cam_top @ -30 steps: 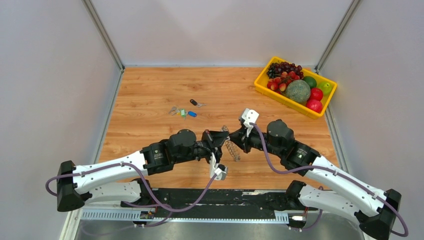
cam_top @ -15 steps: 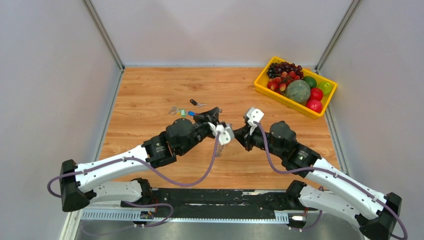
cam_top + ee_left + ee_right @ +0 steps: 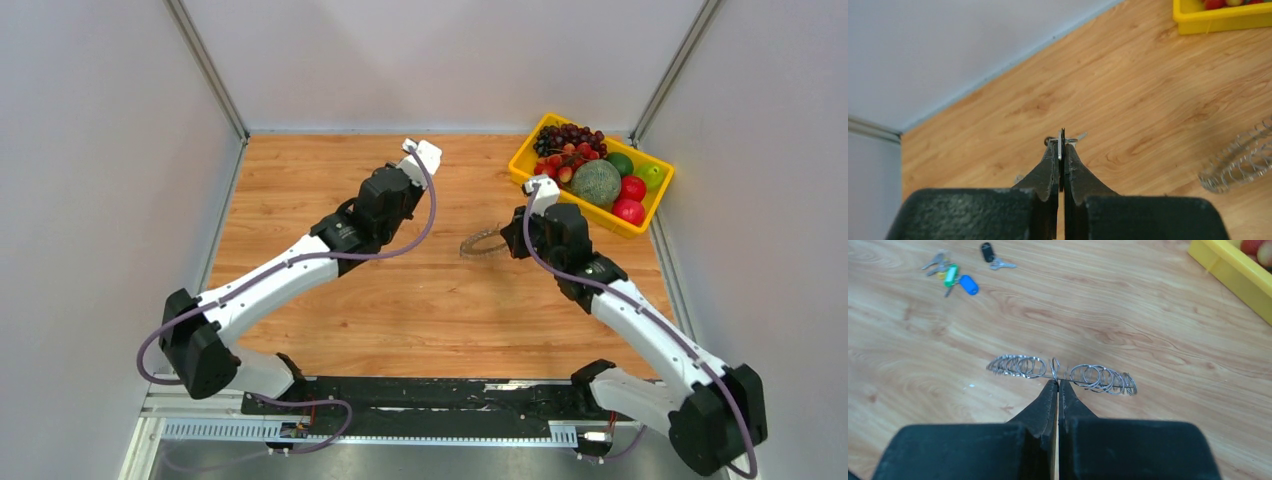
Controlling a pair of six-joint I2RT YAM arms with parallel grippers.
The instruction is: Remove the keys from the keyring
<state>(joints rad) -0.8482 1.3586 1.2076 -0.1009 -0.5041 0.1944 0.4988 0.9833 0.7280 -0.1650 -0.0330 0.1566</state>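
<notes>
The keyring [image 3: 1063, 371] is a coil-rimmed grey metal ring. My right gripper [image 3: 1058, 382] is shut on its rim and holds it well above the table; from above the ring [image 3: 483, 243] sticks out left of that gripper [image 3: 506, 240]. My left gripper [image 3: 1062, 146] is shut on a thin key [image 3: 1062, 142] with a dark head and a small silver loop, held apart from the ring [image 3: 1243, 160]. In the top view the left gripper [image 3: 402, 175] reaches toward the back of the table. Other keys [image 3: 950, 276] with green and blue tags, and a black-headed key [image 3: 989, 252], lie on the wood.
A yellow bin [image 3: 572, 201] of fruit stands at the back right, close to the right arm; its wall shows in the right wrist view [image 3: 1233, 275]. Grey walls close in the table at the back and sides.
My left arm has swung from the ring toward the back of the table, carrying a key away. My right arm has carried the keyring back and to the right.
</notes>
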